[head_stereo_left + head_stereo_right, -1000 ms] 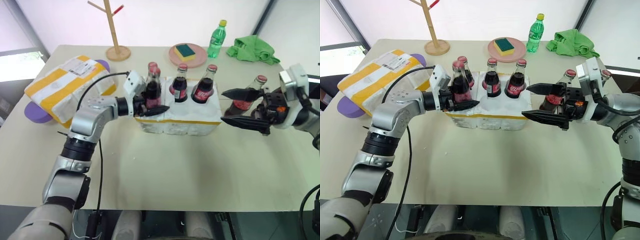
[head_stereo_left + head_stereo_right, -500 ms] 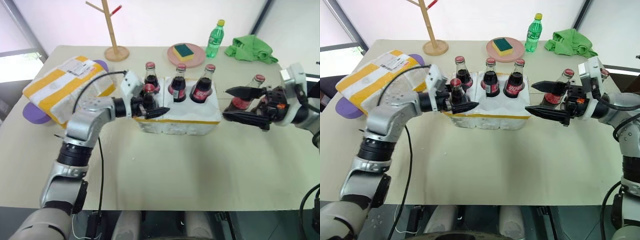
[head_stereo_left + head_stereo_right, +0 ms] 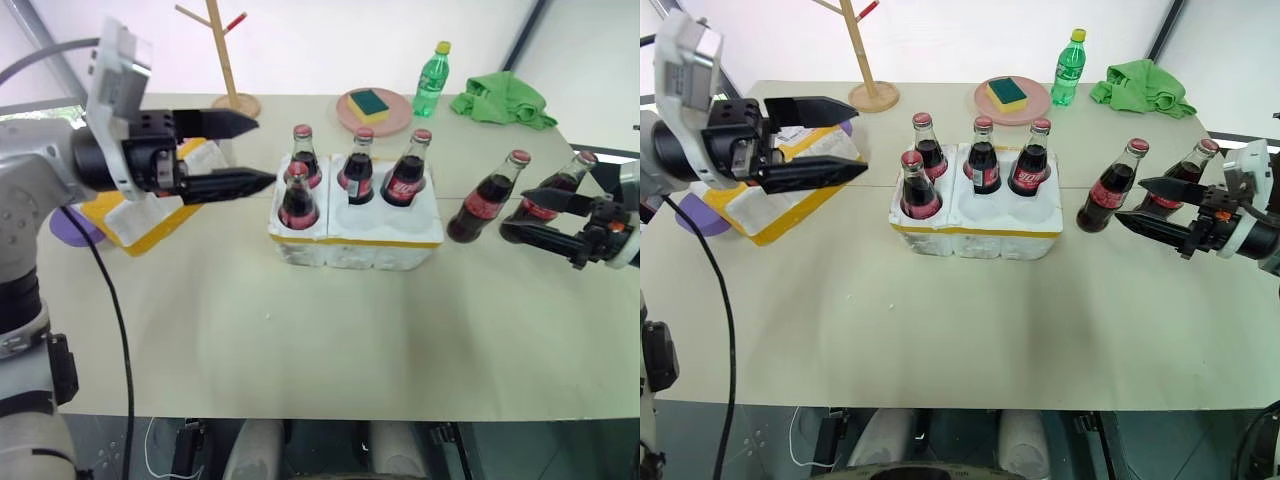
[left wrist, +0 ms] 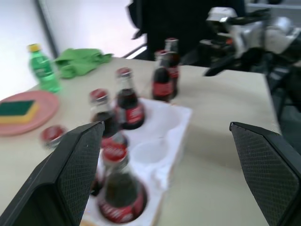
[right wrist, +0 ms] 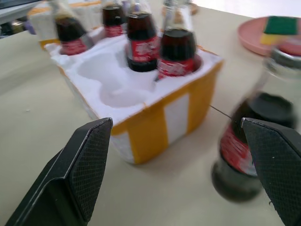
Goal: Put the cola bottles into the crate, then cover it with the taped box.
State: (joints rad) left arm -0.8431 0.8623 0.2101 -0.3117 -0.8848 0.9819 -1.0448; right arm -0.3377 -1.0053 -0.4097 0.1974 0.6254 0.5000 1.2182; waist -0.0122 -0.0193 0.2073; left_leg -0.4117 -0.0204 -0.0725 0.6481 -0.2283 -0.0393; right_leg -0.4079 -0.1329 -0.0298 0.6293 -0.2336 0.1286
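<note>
The white foam crate with a yellow strip stands mid-table. Several cola bottles stand in it: three in the back row and one at front left. Two more cola bottles stand on the table to its right. My left gripper hangs open and empty, raised to the left of the crate, in front of the taped box. My right gripper is open, its fingertips just in front of the two loose bottles, one of which looms close in the right wrist view.
At the back stand a green plastic bottle, a pink plate with a sponge, a green cloth and a wooden rack. A purple mat lies under the taped box. Bare table lies in front of the crate.
My left gripper let go of the front-left bottle in the crate, then rose and drew back to the left. My right gripper swung right, away from the crate, toward the loose bottles.
</note>
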